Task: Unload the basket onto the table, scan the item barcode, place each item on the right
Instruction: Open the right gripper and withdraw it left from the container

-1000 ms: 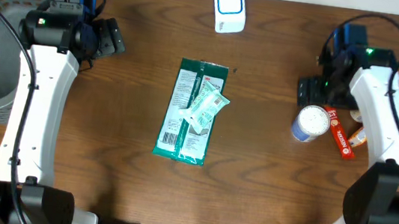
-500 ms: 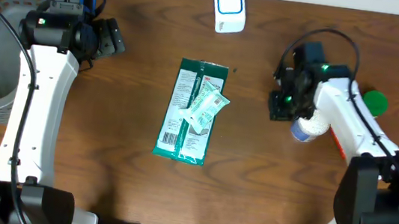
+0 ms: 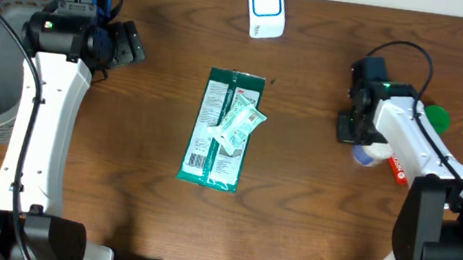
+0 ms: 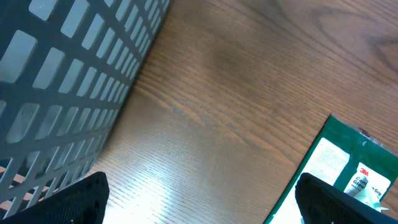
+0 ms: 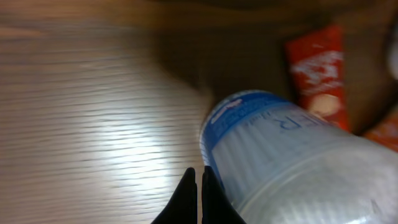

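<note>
1. Flat green packet (image 3: pixel 218 133) lies central on wooden bench (image 3: pixel 120 187); small pale sachet (image 3: pixel 239 124) atop it; packet reads "3M".
2. White blue-labelled bottle (image 5: pixel 292 162): lettering blurred, possibly "ER".
3. Right claw (image 5: pixel 199 186) closed beside bottle; left claw (image 4: pixel 205 199) wide open.

Seen from overhead, the counter (image 3: pixel 311 200) is bright and evenly lit, sharp throughout, with only faint, soft shadows. In the left wrist view, pale glare washes the wood beside the basket (image 4: pixel 56 74). The right wrist view is smeared: the bottle (image 5: pixel 292 155) is out of focus, white glare lies across the wood, and the top is dim.
</note>
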Available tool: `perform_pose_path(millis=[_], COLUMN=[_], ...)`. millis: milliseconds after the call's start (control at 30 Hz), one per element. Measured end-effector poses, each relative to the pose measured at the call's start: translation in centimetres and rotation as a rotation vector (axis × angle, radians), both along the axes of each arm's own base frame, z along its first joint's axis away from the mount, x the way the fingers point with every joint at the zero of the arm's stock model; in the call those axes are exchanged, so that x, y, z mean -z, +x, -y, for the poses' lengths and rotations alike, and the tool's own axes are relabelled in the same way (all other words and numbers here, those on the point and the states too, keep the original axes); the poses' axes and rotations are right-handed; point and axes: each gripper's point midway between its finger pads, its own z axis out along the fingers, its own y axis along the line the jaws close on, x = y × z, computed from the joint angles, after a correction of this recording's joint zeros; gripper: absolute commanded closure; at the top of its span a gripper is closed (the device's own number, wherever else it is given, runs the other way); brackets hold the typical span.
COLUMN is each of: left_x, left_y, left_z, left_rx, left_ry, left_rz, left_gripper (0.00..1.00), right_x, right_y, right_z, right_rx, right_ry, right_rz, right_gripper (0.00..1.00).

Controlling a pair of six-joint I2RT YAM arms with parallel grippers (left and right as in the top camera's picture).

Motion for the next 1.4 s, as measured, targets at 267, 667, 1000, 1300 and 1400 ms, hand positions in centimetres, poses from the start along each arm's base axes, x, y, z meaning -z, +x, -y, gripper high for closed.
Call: perform_pose_path(millis=[267,667,1000,1300,1400], left_x=[0.0,0.0,0.0,0.1,0.5], left_y=[0.0,0.0,0.0,-0.1,-0.3], left_z=[0.0,0.0,0.0,0.7,2.8], left_rx=[0.000,0.000,0.000,0.020,0.071], left_ry=[0.000,0.000,0.000,-0.037,-0.147], left_rz=[0.000,0.000,0.000,-0.005,-0.021], left_gripper=[0.04,0.04,0.04,0.07,0.29], right_x=[-0.3,-0.1,-3.5,-4.1,-4.1], right_y=[0.0,1.5,2.0,0.9,0.9], right_z=[3.5,-2.6,-12.8,-15.7,-15.7], right_rx=[0.074,0.040,-0.059,-0.099,-0.099], right_ry=[-0.066,0.304,0.792,0.861,0.862], right_rz=[0.005,0.045,0.056,0.014,0.013], right_gripper=[0.97,0.23,0.20,0.20,0.20])
